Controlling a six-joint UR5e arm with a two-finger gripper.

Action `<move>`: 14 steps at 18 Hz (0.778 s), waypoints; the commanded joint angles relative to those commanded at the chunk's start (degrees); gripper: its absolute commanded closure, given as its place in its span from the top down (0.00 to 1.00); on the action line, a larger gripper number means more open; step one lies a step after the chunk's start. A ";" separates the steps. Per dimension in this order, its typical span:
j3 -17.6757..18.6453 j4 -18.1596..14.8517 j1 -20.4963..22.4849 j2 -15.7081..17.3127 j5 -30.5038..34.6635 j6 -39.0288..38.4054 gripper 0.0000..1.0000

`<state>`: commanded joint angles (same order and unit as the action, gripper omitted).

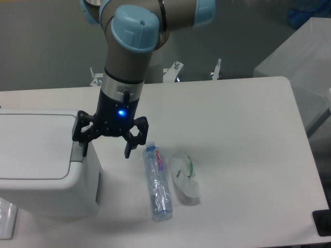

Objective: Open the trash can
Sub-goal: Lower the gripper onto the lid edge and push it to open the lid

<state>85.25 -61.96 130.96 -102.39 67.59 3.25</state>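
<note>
Fingers are spread wide, gripping nothing rn. The gripper point(106, 147) is hanging at the right edge of the trash can point(44, 165), w/ the left finger point(83, 144) sitting right over the grey push tab point(77, 151) and the right finger point(130, 147) dangling over bare table point(238, 129). Can't tell if it's actually touching the tab.

The bin is sitting at the left side of the table, lid point(33, 147) flat and shut.

What could go wrong imo: the fingertip is looking close to the tab's edge, so pressing could slip off it, or shove the bin sideways. The water bottle point(158, 182) and crumpled clear wrapper point(185, 180) are lying just right of the gripper, so the free finger might be clipping the bottle if it drifts.
</note>
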 joint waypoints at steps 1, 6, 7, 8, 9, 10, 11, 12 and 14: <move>0.00 0.00 0.00 -0.09 0.00 0.00 1.00; 0.00 0.00 0.00 -0.18 0.00 0.00 1.00; 0.00 0.00 0.00 -0.18 0.00 0.09 1.00; 0.00 0.00 0.00 -0.26 0.00 0.09 1.00; 0.00 0.44 0.00 -0.35 0.00 0.09 1.00; 0.00 0.70 0.00 -0.35 0.00 0.00 1.00; 0.00 0.70 0.00 -0.35 0.00 0.00 1.00; 0.09 0.79 0.00 -0.44 0.00 0.00 1.00; 0.09 1.05 0.00 -0.44 0.00 0.00 1.00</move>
<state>85.34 -60.91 130.96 -102.83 67.59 3.25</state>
